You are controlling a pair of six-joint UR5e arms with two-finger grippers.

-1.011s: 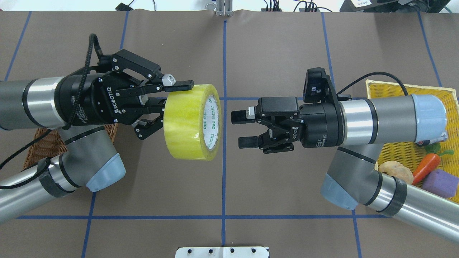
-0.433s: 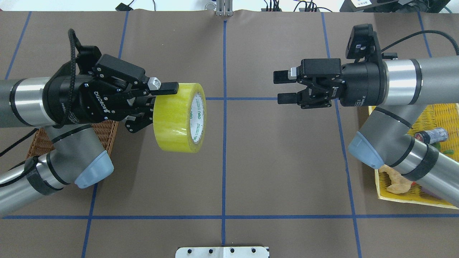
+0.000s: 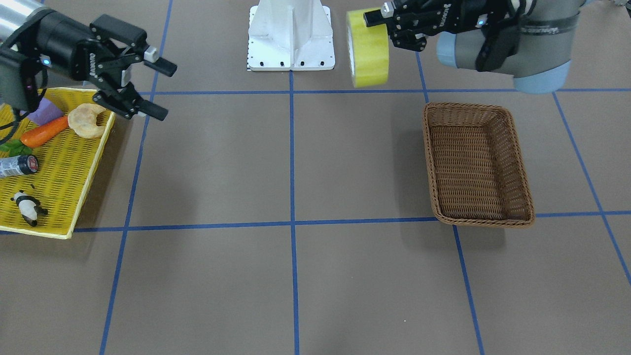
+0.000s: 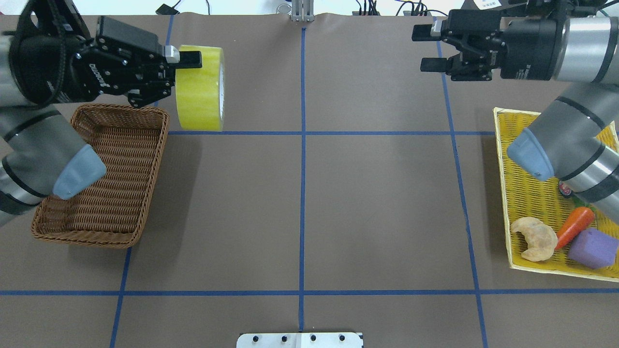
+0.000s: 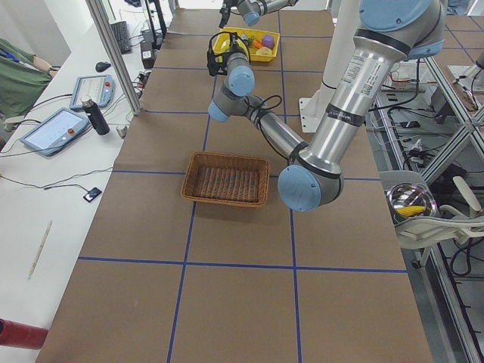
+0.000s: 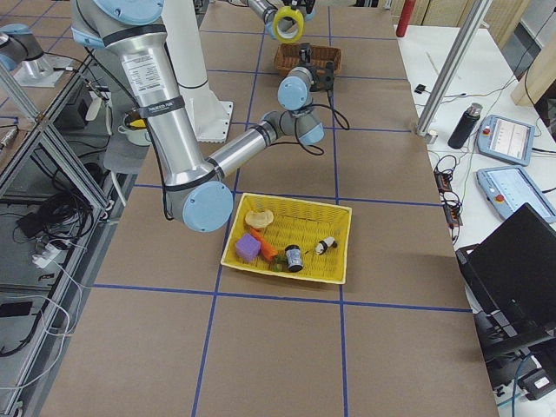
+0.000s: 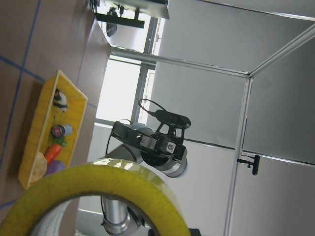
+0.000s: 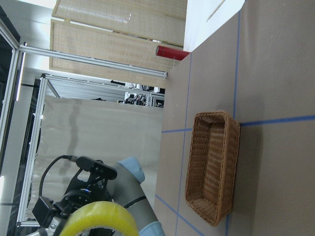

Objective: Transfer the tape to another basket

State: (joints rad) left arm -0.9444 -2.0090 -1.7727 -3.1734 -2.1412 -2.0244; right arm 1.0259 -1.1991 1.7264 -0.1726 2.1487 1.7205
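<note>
The yellow tape roll hangs in the air on edge, its core facing right. My left gripper is shut on the roll's wall, with one finger over its top. The roll is just past the far right corner of the brown wicker basket, which is empty. In the front view the tape is up and to the left of the basket. My right gripper is open and empty, high at the far right. The tape also shows in the left wrist view.
A yellow mesh tray at the right holds a croissant, a carrot, a purple block, a small can and a panda figure. The robot's white base plate sits at the near middle edge.
My left arm has drawn back left and toward the table's far side with the tape, uncovering the basket. My right gripper has moved away to the far right, still open.
</note>
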